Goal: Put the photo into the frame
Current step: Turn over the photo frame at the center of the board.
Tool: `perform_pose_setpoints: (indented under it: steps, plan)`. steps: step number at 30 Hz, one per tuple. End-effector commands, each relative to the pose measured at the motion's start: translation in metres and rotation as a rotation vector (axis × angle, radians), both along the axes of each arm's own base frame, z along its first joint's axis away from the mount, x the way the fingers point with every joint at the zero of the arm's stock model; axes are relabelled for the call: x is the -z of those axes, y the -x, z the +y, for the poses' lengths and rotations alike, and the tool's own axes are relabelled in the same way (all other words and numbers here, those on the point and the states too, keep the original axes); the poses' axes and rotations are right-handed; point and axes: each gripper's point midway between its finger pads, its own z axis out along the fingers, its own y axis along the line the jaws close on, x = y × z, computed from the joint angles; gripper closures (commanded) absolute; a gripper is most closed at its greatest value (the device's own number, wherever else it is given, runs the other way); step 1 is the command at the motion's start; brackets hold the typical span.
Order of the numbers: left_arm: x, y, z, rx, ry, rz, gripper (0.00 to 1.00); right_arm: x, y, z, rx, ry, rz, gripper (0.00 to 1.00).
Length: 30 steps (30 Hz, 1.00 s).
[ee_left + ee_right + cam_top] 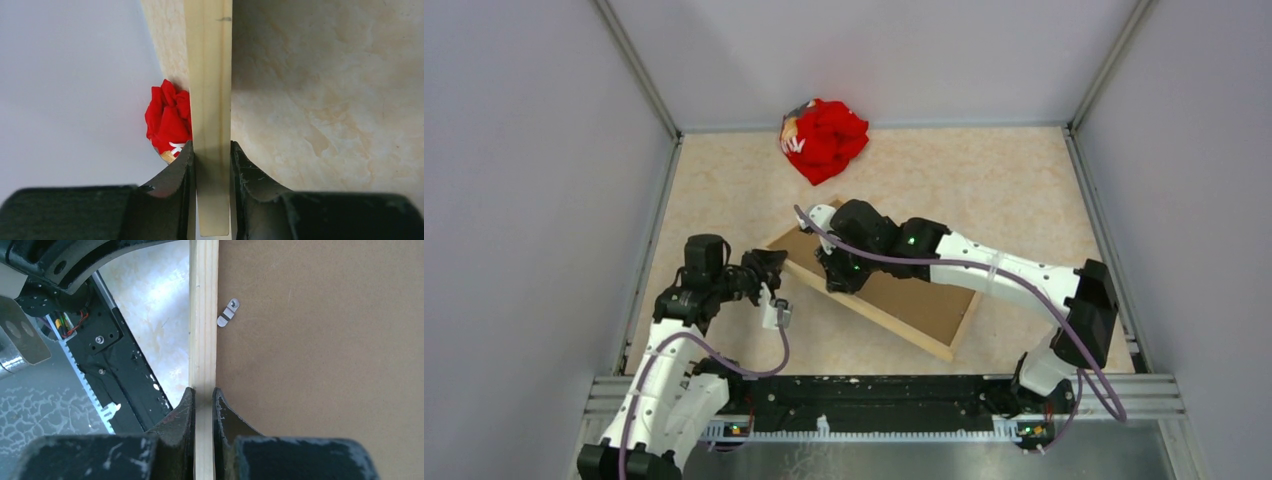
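The frame (pixel 911 333) is in the middle of the table, back side up, with the brown backing board (pixel 919 290) in it. My left gripper (pixel 773 268) is shut on the frame's left corner. In the left wrist view the pale wood strip (pixel 210 75) runs edge-on between the fingers of that gripper (pixel 212 156). My right gripper (pixel 833 275) is shut on the frame's near moulding (pixel 203 315), which sits between the fingers of that gripper (pixel 203 399). The backing board (pixel 325 365) lies to its right, with a small metal turn clip (pixel 228 312) on it. The photo is hidden.
A crumpled red cloth (pixel 824 138) lies at the back of the table by the far wall; it also shows in the left wrist view (pixel 167 120). Grey walls enclose the table on three sides. A black rail (pixel 874 395) runs along the near edge.
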Motion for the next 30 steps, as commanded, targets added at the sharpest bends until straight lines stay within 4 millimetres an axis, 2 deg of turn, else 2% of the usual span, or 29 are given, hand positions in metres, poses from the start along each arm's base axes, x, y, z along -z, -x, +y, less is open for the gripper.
perform_pose_setpoints:
  steps: [1, 4, 8, 10, 13, 17, 19, 26, 29, 30]
  plan:
    - [-0.028, -0.005, -0.010, 0.031, 0.036, -0.031, 0.81, -0.060, -0.014, 0.014, -0.007, -0.130, -0.094, 0.83]
    - [-0.040, -0.006, -0.013, 0.000, 0.086, 0.034, 0.83, -0.069, -0.021, -0.002, 0.016, -0.083, -0.167, 0.52]
    - [-0.055, -0.008, -0.014, -0.028, 0.113, 0.123, 0.83, -0.079, -0.020, -0.023, 0.001, -0.023, -0.248, 0.29]
    - [-0.064, -0.011, -0.016, -0.041, 0.135, 0.144, 0.84, -0.078, -0.013, -0.031, -0.026, 0.030, -0.294, 0.25]
    - [-0.069, -0.012, -0.017, -0.043, 0.139, 0.160, 0.84, -0.062, -0.004, -0.044, -0.038, 0.146, -0.346, 0.23]
    - [-0.072, -0.013, -0.015, -0.053, 0.135, 0.167, 0.85, -0.035, -0.004, -0.066, -0.025, 0.297, -0.408, 0.24]
    - [-0.073, -0.013, -0.015, -0.056, 0.134, 0.168, 0.85, -0.030, -0.007, -0.071, -0.024, 0.342, -0.445, 0.27]
    - [-0.073, -0.013, -0.014, -0.068, 0.132, 0.175, 0.86, -0.028, -0.025, -0.077, -0.015, 0.482, -0.614, 0.34]
    - [-0.073, -0.014, -0.014, -0.072, 0.137, 0.179, 0.86, -0.037, -0.033, -0.076, 0.008, 0.496, -0.682, 0.45]
    - [-0.074, -0.015, -0.014, -0.074, 0.140, 0.182, 0.85, -0.039, -0.033, -0.074, 0.010, 0.491, -0.689, 0.51]
